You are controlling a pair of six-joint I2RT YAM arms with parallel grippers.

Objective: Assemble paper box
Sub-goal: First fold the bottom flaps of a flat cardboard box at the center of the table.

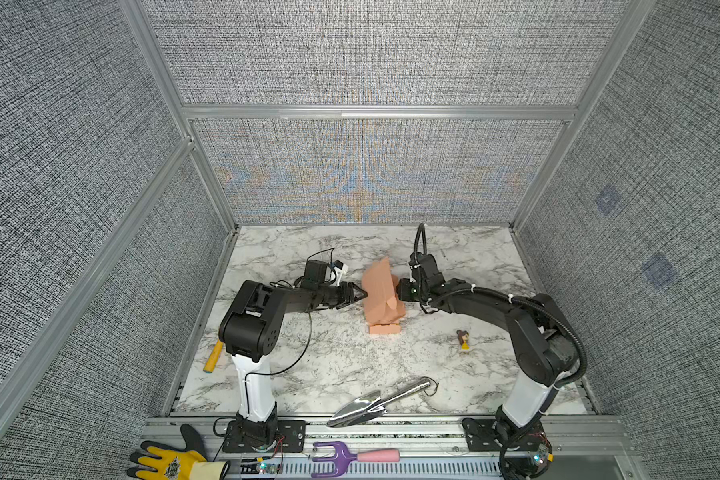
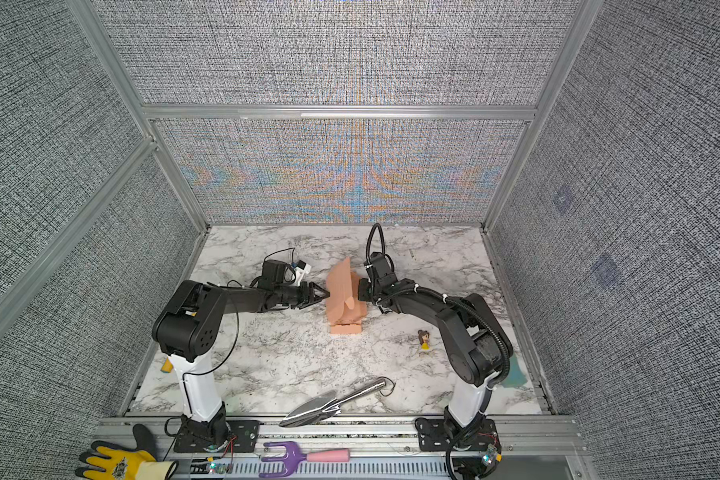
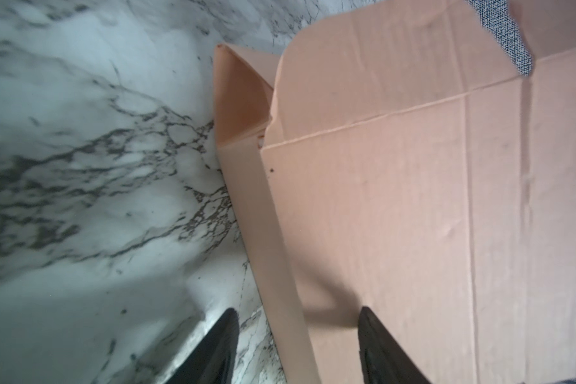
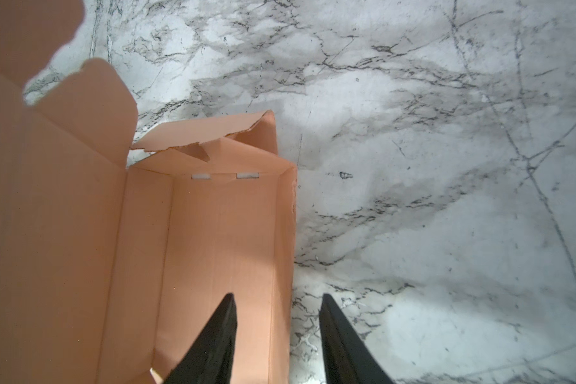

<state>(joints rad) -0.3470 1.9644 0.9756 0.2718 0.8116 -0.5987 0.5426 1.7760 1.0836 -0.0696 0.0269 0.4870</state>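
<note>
At mid-frame on marble table [image 1: 329, 365], partly folded paper box [image 1: 381, 295], left gripper [image 3: 298, 309] and right gripper [image 4: 276, 296] both released, jaws parted astride a box wall.

The paper box [image 3: 413, 199] ran off the left wrist view's edges. Lower left in both top views, the bottom edge cut off the yellow glove [image 1: 167, 463]. The left arm [image 2: 192, 316] partly hid an orange stick [image 2: 167, 366].
</note>
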